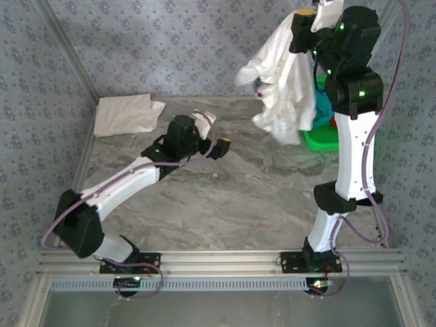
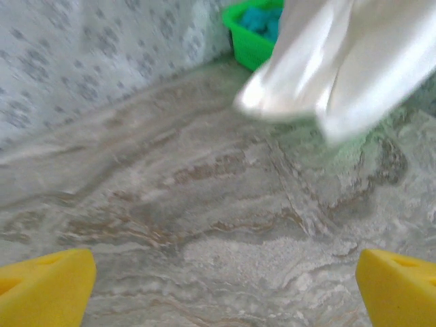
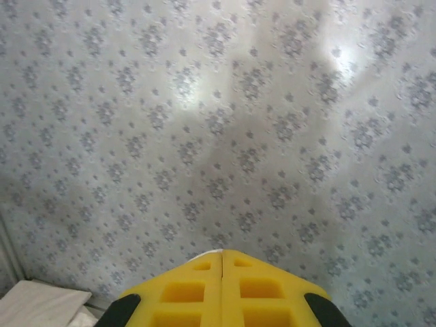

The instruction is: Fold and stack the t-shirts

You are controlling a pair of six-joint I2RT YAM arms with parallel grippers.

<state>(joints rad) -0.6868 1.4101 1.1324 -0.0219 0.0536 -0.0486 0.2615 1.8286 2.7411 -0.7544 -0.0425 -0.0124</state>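
Half the green basket (image 1: 321, 141) hides behind the hanging white t-shirt (image 1: 283, 88)

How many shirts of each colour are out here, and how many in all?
White: 2, the hanging white t-shirt held up by the right gripper and the folded white t-shirt at the far left corner.
Teal: 1, the teal t-shirt in the green basket.
Red: 1, a sliver of red t-shirt beside it.
Total: 4.
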